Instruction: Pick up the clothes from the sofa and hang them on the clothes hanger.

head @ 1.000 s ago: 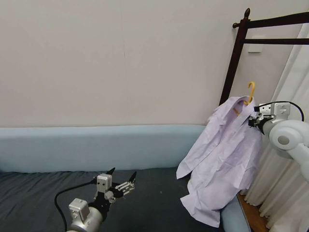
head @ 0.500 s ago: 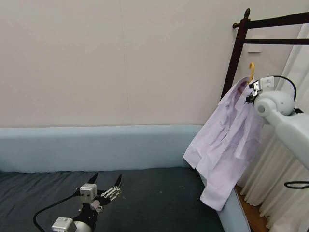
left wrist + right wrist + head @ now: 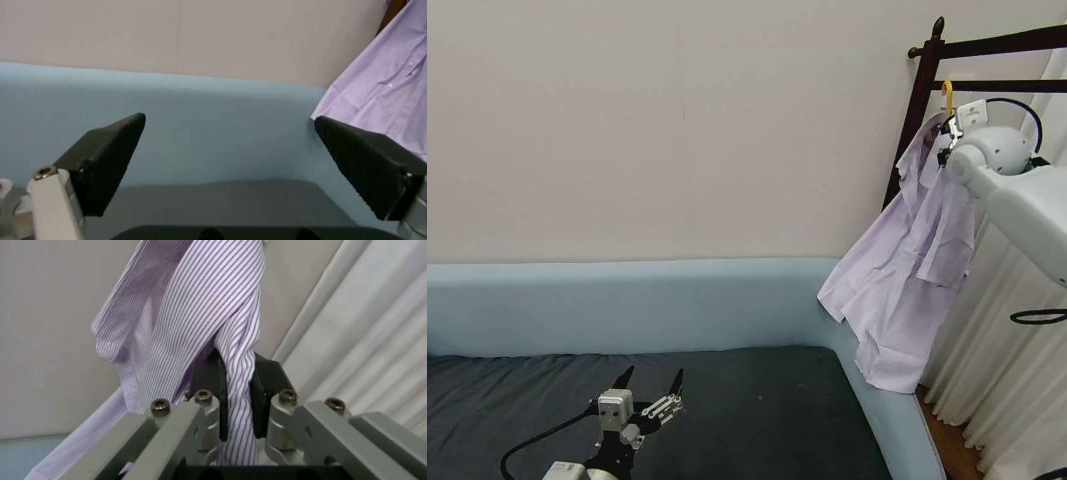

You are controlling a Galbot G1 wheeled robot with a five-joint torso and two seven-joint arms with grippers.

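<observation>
A pale purple striped shirt (image 3: pixel 907 270) hangs from an orange hanger (image 3: pixel 947 97) that is raised beside the dark wooden clothes rack (image 3: pixel 924 90) at the upper right. My right gripper (image 3: pixel 945 140) is shut on the shirt at its collar; in the right wrist view the two black fingers (image 3: pixel 212 385) pinch the striped cloth (image 3: pixel 200 305). The shirt's hem dangles over the sofa's right arm (image 3: pixel 897 425). My left gripper (image 3: pixel 649 403) hovers low over the dark sofa seat (image 3: pixel 727 410), open and empty, its pads (image 3: pixel 110 160) spread wide with the shirt (image 3: pixel 387 95) off to one side.
The light blue sofa backrest (image 3: pixel 627 305) runs along a plain wall. White curtains (image 3: pixel 1017 350) hang to the right of the rack, with wooden floor (image 3: pixel 947 440) below. A black cable (image 3: pixel 537 450) trails from the left arm.
My right gripper has lifted the shirt and hanger up and toward the rack's upper bars; the hem has cleared the seat. The left arm sank a little lower and shifted left.
</observation>
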